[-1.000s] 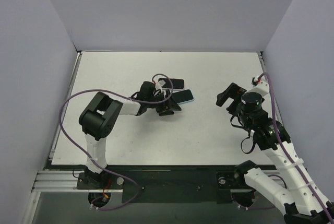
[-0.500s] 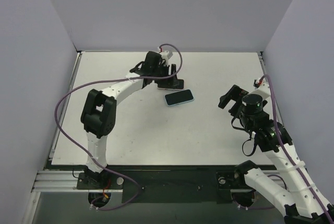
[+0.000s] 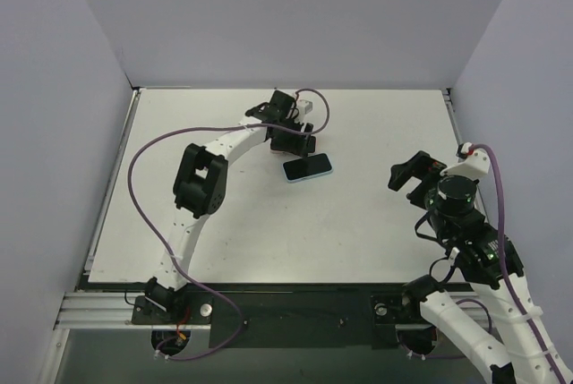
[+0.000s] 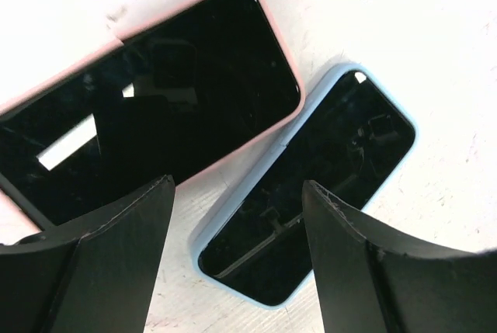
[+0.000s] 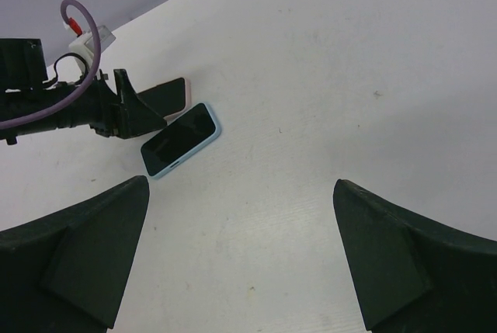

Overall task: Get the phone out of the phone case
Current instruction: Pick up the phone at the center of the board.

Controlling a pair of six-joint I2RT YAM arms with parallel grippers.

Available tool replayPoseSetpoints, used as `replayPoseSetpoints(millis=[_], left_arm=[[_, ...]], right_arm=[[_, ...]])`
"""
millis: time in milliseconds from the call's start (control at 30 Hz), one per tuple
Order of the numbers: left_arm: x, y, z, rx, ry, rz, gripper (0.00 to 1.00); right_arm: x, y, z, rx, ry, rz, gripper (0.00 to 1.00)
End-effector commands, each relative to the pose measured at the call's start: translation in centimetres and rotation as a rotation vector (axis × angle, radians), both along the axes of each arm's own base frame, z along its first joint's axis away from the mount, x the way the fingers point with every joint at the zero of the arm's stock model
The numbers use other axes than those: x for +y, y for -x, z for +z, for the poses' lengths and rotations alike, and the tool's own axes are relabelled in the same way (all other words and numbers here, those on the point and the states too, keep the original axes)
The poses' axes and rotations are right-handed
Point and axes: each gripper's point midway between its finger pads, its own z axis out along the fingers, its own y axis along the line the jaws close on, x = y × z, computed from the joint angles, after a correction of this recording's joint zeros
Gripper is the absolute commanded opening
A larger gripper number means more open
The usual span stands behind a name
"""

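- The white table [image 3: 358, 115] carried two flat, dark-faced, glossy items toward its far middle.
- The pink-rimmed item [image 4: 155, 108] lay farther from the arm bases. The blue-rimmed item [image 4: 334, 154] lay just beside it on the nearer side, angled slightly differently.
- In the left wrist view their adjacent edges came very close. I could not tell whether they actually touched.
- I also could not tell which of the two was a bare phone, a cased phone or an empty case. Both faces showed dark reflections.
- The left arm was stretched out across the table, with a purple cable [image 3: 143, 147] looping beside it.
- The left gripper [image 4: 237, 189] was poised over the pair, its jaws spread wide.
- One black finger [image 4: 116, 232] overlapped the near end of the pink-rimmed item in the wrist view, and the other overlapped the blue-rimmed item.
- Nothing was clamped between them, and both items lay flat on the surface.
- The right gripper [image 5: 241, 184] was over the right side of the table, well apart from both items. Its jaws were at full spread and it held nothing.
- The right wrist view looked across bare table toward the two items and the left arm's end.
- Plain pale walls [image 3: 286, 17] enclosed the table on three sides.
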Motion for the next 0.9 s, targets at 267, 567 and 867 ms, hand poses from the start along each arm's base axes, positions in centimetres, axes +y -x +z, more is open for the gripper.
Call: replayPoseSetpoints(millis=[267, 567, 867], left_arm=[[-0.4, 3.5, -0.3, 0.038, 0.026, -0.021, 0.79], [-1.4, 4.7, -1.1, 0.081, 0.063, -0.051, 0.82], [-3.8, 7.2, -1.4, 0.089, 0.028, -0.125, 0.88]], right_arm=[[-0.5, -0.7, 0.2, 0.012, 0.041, -0.027, 1.0], [0.0, -0.9, 0.8, -0.005, 0.016, -0.012, 1.0], [-0.3, -0.6, 0.5, -0.009, 0.025, -0.02, 1.0]])
